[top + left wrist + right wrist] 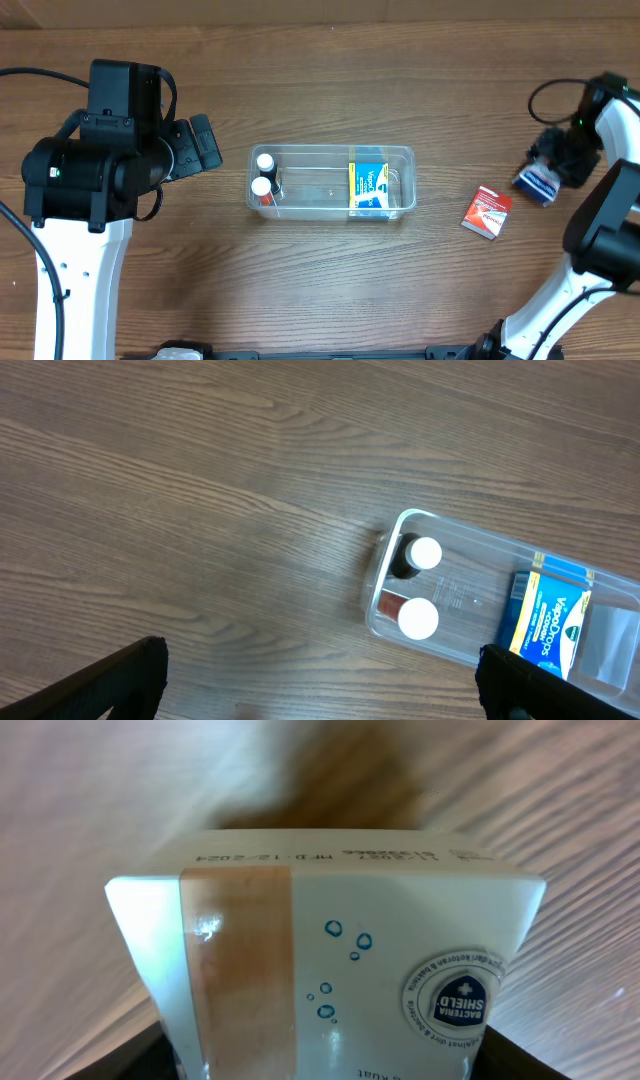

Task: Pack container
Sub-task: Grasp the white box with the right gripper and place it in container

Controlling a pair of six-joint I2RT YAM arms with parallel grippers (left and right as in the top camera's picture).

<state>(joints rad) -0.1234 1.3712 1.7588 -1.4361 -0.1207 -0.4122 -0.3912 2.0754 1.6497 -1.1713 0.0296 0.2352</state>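
Container (320, 192) centre frame: 2 white-cap bottles (262, 186) at left end, blue packet (369, 187) at right end. Left claw (320, 656) spread, empty. Right claw (547, 170), far right, pinching white box (330, 970).

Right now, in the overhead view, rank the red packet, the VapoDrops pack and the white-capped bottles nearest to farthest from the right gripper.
1. Red packet, on the table beside the right gripper, which holds a white box.
2. VapoDrops pack, right part of the container.
3. White-capped bottles, container's left end.
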